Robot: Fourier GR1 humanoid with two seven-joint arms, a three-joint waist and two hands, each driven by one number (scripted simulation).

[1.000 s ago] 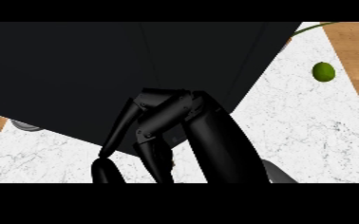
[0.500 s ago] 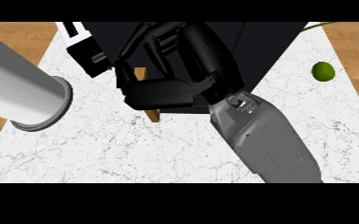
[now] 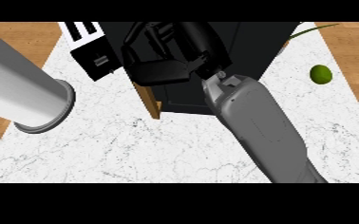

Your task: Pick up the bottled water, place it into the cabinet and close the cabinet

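Bottled water not showing anywhere. Right hand [image 3: 165, 52] reaching into the dark cabinet [image 3: 238, 52] at the far middle of the counter [image 3: 105, 147], fingers curling downward, whether pinching anything cannot tell. Right forearm [image 3: 259, 123] crossing the counter from the near right edge, blocking the cabinet front. One cabinet, one wooden door edge [image 3: 148, 99] sticking out below the hand. One lime [image 3: 320, 74] lying near the far right edge. One grey cylinder standing at the left edge.
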